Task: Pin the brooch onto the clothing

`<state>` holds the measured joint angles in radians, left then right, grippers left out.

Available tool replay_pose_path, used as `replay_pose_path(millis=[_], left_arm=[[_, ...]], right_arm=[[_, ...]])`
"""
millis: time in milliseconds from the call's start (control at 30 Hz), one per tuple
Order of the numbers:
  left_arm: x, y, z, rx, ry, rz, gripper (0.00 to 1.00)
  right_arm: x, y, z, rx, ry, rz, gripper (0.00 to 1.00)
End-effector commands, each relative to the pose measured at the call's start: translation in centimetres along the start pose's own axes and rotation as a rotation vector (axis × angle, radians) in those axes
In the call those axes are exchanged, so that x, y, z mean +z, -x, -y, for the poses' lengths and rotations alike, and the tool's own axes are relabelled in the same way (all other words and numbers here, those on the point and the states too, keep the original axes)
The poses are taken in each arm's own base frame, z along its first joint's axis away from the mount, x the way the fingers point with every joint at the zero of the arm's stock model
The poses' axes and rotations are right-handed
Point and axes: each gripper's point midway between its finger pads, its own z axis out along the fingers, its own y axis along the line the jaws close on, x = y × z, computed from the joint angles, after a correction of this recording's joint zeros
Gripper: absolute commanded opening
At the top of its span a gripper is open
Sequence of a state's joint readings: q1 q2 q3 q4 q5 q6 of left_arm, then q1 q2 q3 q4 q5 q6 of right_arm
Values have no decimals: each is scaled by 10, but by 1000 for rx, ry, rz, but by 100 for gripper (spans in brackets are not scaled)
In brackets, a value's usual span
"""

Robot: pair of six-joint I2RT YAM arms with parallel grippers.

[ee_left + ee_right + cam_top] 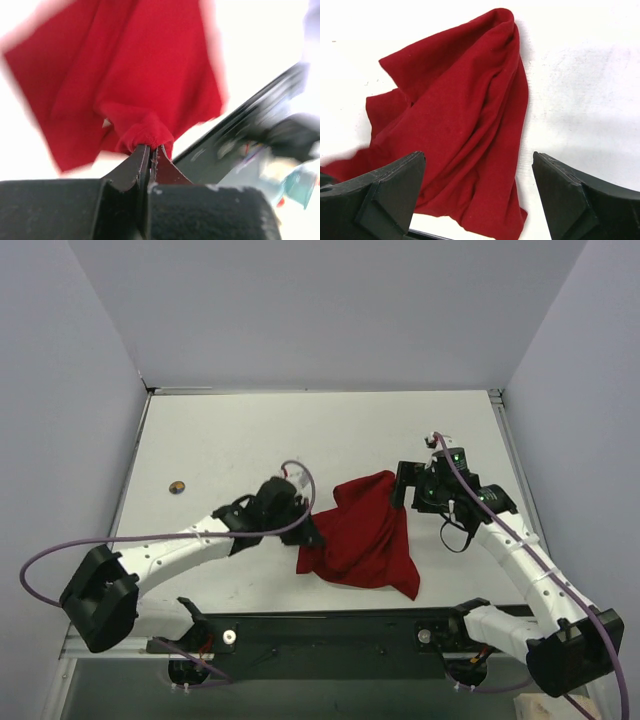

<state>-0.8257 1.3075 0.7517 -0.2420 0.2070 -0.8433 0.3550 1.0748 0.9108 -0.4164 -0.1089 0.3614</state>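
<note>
The dark red T-shirt (358,532) lies crumpled in the middle of the table, near the front. My left gripper (311,534) is shut on a bunched fold of its left edge, seen pinched between the fingers in the left wrist view (145,134). My right gripper (403,485) is open and empty, just above the shirt's upper right corner; the right wrist view shows the shirt (465,125) spread below the wide-apart fingers (395,185). The brooch (177,486), tiny and round, lies alone on the table at the far left, away from both grippers.
Grey walls enclose the white table (320,430) on three sides. A black rail (330,625) runs along the near edge between the arm bases. Purple cables loop off both arms.
</note>
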Motion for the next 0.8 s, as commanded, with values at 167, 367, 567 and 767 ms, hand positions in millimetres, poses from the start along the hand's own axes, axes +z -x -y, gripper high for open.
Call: replay_pose_path(millis=[167,367,567,767], left_arm=[[-165,208,203,404,-279,524,0],[-202,241,229,432,-246,622,0],[-194,240,197,391,-131,628,0],[-189,249,141,290,39,628,0]], right_arm=[[-46,31,-13,-84,38,110,91],[-67,37,-39,-178,97,146,91],[-67,15,-81,-270,240,85,90],[-39,-36,-120,-366,318,-43,89]])
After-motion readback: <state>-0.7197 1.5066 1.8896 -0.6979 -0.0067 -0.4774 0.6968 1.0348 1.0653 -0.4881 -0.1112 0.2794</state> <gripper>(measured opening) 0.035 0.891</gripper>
